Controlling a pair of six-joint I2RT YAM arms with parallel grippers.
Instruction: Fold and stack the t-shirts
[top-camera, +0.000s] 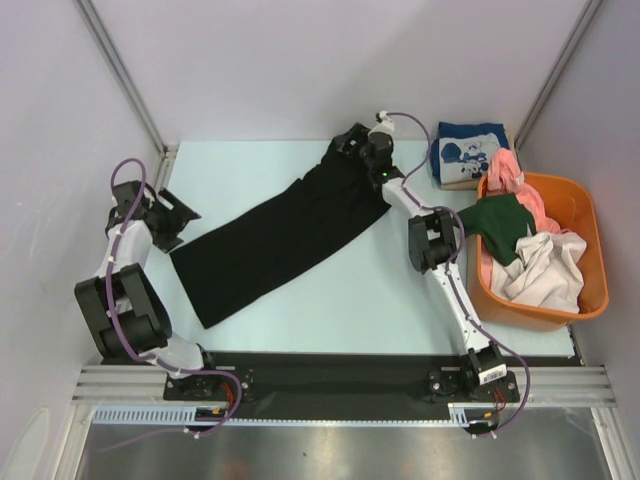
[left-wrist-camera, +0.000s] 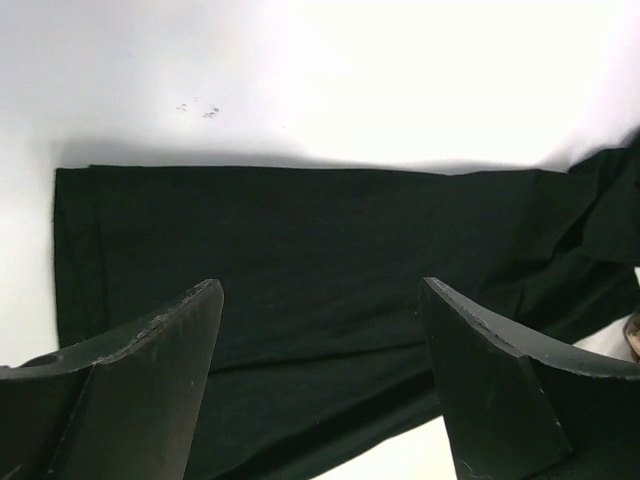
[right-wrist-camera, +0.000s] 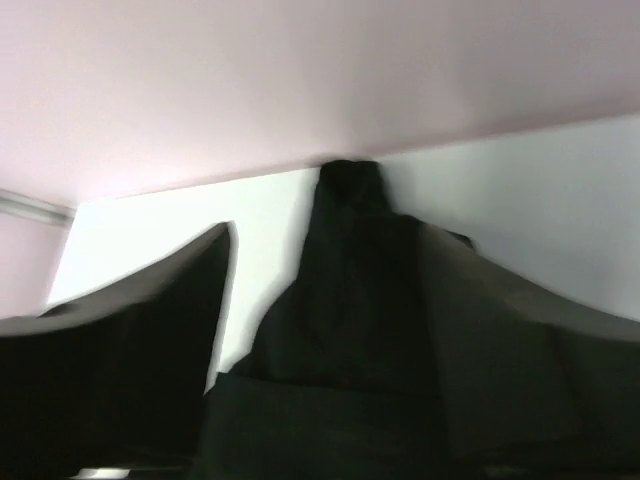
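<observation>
A large black t-shirt (top-camera: 270, 240) lies on the table, folded into a long strip that runs diagonally from near left to far centre. My left gripper (top-camera: 175, 215) hovers open at the strip's near-left end; in its wrist view the black cloth (left-wrist-camera: 300, 220) spreads under the wide jaws (left-wrist-camera: 320, 290). My right gripper (top-camera: 357, 145) is at the strip's far end, jaws apart, with bunched black cloth (right-wrist-camera: 350, 300) between and beneath the fingers (right-wrist-camera: 335, 235). A navy t-shirt (top-camera: 467, 152) with white print lies folded at the far right.
An orange basket (top-camera: 530, 312) at the right edge holds a pink t-shirt (top-camera: 510, 170), a dark green t-shirt (top-camera: 500, 222) and an off-white t-shirt (top-camera: 545, 270). Walls enclose the table at the back and on both sides.
</observation>
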